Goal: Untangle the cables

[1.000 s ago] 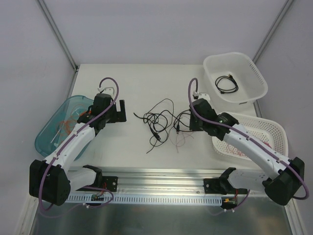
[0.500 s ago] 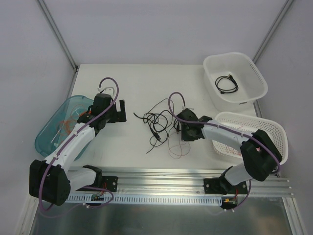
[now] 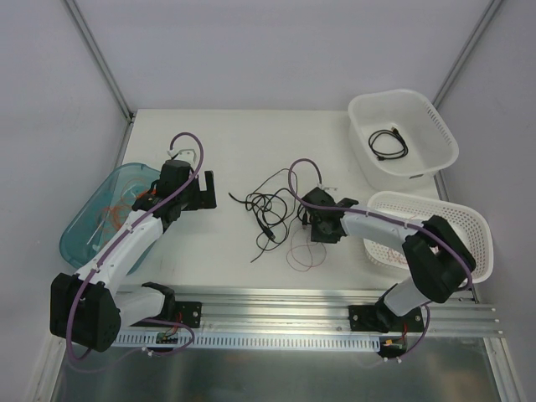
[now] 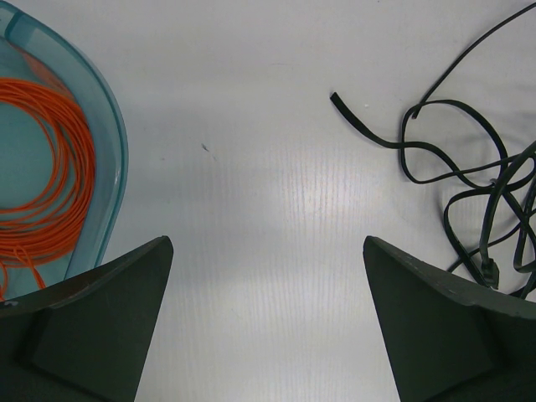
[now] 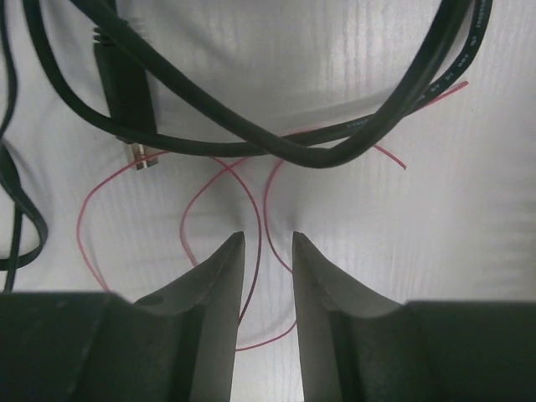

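The cables (image 3: 272, 205) are a loose tangle of thin black wires at mid-table, with a thin red wire (image 3: 303, 251) looping on its near right side. My right gripper (image 3: 322, 228) is down on the table at the tangle's right edge. In the right wrist view my right gripper (image 5: 268, 239) has its jaws only narrowly apart, with strands of the red wire (image 5: 255, 218) running between the fingertips; a black cable (image 5: 251, 142) and its plug (image 5: 126, 84) lie just beyond. My left gripper (image 4: 268, 243) is wide open and empty over bare table, left of the black wires (image 4: 452, 159).
A teal bin (image 3: 84, 226) with a wound orange coil (image 4: 50, 167) sits at the left. A white basket (image 3: 440, 126) at the back right holds a black cable (image 3: 389, 142). A white lattice basket (image 3: 452, 222) stands at the right. A metal rail runs along the near edge.
My right arm came almost straight down at the tangle's right edge, over the red wire. The red wire has shifted nearer. The left arm has not moved.
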Action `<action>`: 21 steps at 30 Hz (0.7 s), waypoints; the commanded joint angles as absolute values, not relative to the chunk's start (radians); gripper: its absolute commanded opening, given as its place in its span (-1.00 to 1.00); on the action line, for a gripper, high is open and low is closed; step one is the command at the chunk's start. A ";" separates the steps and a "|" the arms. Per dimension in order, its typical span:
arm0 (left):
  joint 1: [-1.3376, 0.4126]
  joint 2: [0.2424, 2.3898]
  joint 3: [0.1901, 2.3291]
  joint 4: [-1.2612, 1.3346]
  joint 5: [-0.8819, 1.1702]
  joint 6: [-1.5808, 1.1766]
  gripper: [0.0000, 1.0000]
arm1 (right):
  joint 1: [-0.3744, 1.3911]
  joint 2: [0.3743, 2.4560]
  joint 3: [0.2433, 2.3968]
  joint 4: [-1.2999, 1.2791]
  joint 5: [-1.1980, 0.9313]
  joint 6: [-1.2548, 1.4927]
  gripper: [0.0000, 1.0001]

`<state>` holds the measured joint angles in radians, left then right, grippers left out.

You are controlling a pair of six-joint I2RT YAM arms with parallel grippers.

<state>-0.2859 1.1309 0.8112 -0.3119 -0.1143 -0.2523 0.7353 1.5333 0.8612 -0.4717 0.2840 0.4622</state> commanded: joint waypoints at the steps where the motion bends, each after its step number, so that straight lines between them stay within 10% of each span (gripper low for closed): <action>1: -0.273 1.112 0.839 -0.299 -0.123 -0.247 0.98 | 0.733 1.555 0.887 -0.523 0.339 0.509 -0.34; 9: -0.273 1.114 0.841 -0.301 -0.120 -0.248 0.98 | 0.712 1.600 0.887 -0.522 0.304 0.514 -0.44; 13: -0.272 1.114 0.839 -0.299 -0.121 -0.249 0.98 | 0.707 1.600 0.887 -0.515 0.284 0.505 -0.98; 21: -0.272 1.112 0.842 -0.301 -0.123 -0.248 0.99 | 0.709 1.435 0.963 -0.621 0.264 0.417 -0.99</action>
